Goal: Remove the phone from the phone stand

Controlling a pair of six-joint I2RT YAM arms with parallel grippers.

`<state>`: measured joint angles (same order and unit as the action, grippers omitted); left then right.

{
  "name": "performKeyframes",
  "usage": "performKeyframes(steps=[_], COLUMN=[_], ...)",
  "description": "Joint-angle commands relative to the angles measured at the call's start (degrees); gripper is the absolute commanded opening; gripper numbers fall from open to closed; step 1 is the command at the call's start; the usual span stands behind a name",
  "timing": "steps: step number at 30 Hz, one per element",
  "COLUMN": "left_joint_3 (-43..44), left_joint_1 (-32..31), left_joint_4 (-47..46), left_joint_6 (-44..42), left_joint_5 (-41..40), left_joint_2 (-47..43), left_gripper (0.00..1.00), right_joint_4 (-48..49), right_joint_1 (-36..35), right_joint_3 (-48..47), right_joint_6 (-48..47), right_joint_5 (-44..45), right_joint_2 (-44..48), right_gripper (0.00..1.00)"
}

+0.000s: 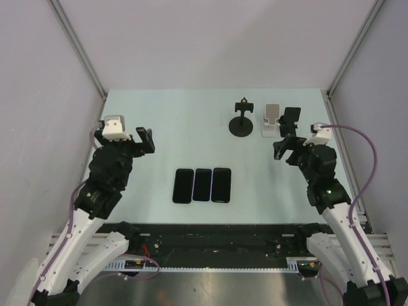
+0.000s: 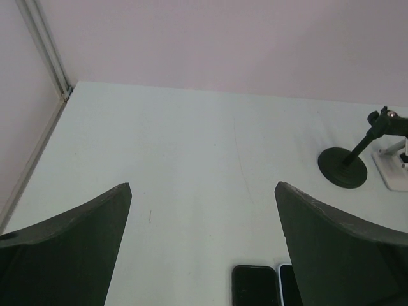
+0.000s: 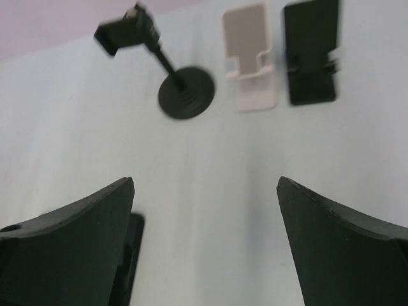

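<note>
Three dark phones lie flat side by side mid-table, the left one (image 1: 183, 185), the middle one (image 1: 202, 185) and the right one (image 1: 221, 185). At the back stand a black round-base phone stand (image 1: 241, 122), a white stand (image 1: 271, 121) and a black stand (image 1: 291, 119); none holds a phone. My right gripper (image 3: 205, 180) is open and empty above the table, short of the stands (image 3: 186, 92), with one phone's edge (image 3: 135, 255) by its left finger. My left gripper (image 2: 203, 186) is open and empty, with two phones (image 2: 255, 285) well below it, off to its right.
Pale walls with metal corner posts (image 1: 80, 54) enclose the light table (image 1: 166, 127) on three sides. The right arm (image 1: 328, 191) and its pink cable (image 1: 370, 166) run along the right wall. A black rail (image 1: 217, 239) lines the near edge.
</note>
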<state>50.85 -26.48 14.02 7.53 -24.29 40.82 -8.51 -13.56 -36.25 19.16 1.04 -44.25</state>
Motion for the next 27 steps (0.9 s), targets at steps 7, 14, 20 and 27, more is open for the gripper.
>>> performKeyframes(steps=[7, 14, 20, 27], left_joint_3=[-12.77, -18.77, -20.70, -21.23], left_joint_1=[0.46, 0.38, 0.38, 0.38], left_joint_4=[-1.89, -1.81, -1.80, -1.80], left_joint_6=[4.25, 4.95, 5.48, 5.92], left_joint_5=[-10.24, -12.26, -12.80, -7.35], left_joint_2=[-23.66, -39.14, -44.51, -45.92], left_gripper=[1.00, 1.00, 1.00, 1.00], right_joint_4=[-8.62, -11.00, -7.58, -8.45], right_joint_1=[1.78, 1.70, 1.61, 0.47], right_joint_3=[-4.97, -4.10, 2.66, 5.49], right_joint_6=[-10.01, -15.82, -15.90, -13.88], right_joint_5=[20.49, 28.66, 31.75, 33.33], right_joint_2=[20.84, 29.55, 40.54, 42.05], right_gripper=[1.00, 1.00, 1.00, 1.00])
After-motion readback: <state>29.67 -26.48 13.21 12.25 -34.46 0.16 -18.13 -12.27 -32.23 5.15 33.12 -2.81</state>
